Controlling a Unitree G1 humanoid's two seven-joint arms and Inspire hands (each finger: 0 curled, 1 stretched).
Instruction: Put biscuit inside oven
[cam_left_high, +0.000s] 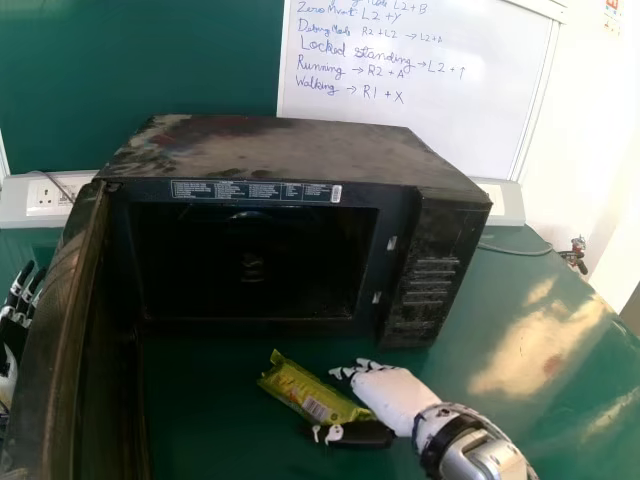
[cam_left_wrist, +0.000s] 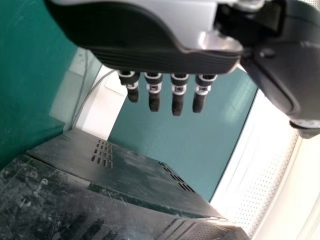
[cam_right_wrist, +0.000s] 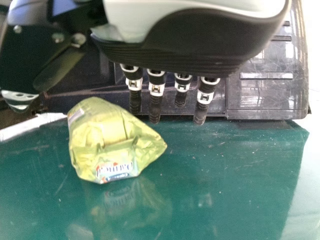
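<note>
right robot hand (cam_left_high: 392, 396) is released, the biscuit packet (cam_left_high: 308, 392) slanting lengthwise from near right to far left

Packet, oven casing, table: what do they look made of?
Biscuit packet: likely thin plastic film, glossy; it creases and catches highlights.
Oven casing: probably painted sheet metal, dark and worn; flat panels, crisp edges, punched vents, scuffs.
Table: smooth, glossy green top that mirrors the packet; could be glass or laminate, can't tell which.

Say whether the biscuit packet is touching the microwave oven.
Apart. In the head view, bare green tabletop shows between the packet and the front of the oven.
</note>
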